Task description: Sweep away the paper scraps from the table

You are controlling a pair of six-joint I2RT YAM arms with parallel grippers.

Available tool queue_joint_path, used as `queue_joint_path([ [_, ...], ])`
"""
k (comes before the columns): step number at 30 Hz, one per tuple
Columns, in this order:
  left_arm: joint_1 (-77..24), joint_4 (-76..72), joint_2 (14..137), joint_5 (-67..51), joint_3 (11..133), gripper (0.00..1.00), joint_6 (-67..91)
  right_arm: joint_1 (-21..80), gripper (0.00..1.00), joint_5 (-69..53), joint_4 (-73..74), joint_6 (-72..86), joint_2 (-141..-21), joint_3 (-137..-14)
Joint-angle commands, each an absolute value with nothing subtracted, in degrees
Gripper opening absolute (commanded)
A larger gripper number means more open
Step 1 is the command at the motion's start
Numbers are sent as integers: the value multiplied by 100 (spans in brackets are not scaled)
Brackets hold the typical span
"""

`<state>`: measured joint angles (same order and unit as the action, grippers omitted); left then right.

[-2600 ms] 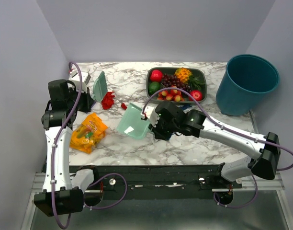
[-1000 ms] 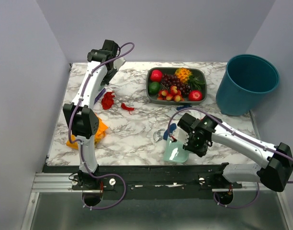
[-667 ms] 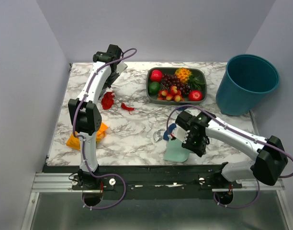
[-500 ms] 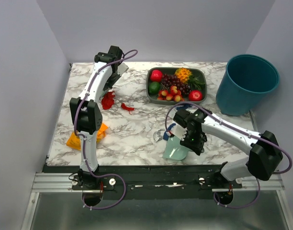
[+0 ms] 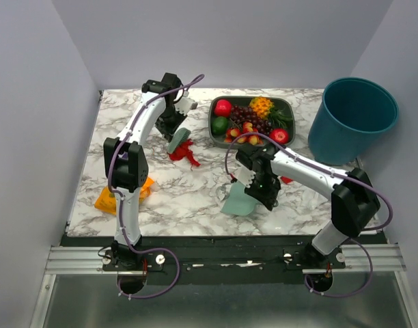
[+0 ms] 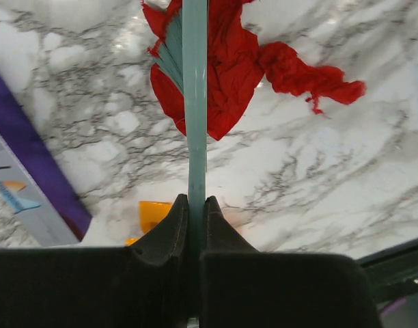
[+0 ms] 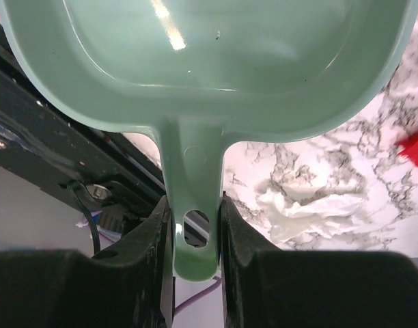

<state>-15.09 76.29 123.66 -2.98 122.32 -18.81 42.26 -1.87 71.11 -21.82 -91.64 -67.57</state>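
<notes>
Near the 6 o'clock edge of the counter [image 5: 185,197]: right gripper [image 7: 193,213] clamped on the handle of the green dustpan [image 7: 202,61], a white scrap [image 7: 310,199] just beside it. Farther off, toward 10 o'clock: left gripper [image 6: 194,208] pinched tight on the brush [image 6: 194,89], bristles touching the red paper scraps [image 6: 229,68]. Likely to scatter those light scraps toward the fruit tray [image 5: 253,119] at 1 o'clock if swept hard, and to miss the pan, well apart from the pile.

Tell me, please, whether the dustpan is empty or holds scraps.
Empty: the right wrist view shows the dustpan's basin bare apart from glare; a white scrap lies outside it on the table.
</notes>
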Motion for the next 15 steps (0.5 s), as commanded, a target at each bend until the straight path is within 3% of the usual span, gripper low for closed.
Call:
queue_joint_path([
  [1,-1652,8684,11796,-1765,11892,0,-1626,4201,0,-351,6935,-2109,-9518,-7259],
  [9,-1661,8684,11101,-2724,11400,0,-1565,4201,1,-466,6917,-2030,-10317,-8103],
  [15,-1521,8535,10925,-1699,11881,0,-1451,4201,1,-413,6979,-2083,-10521,-8201],
])
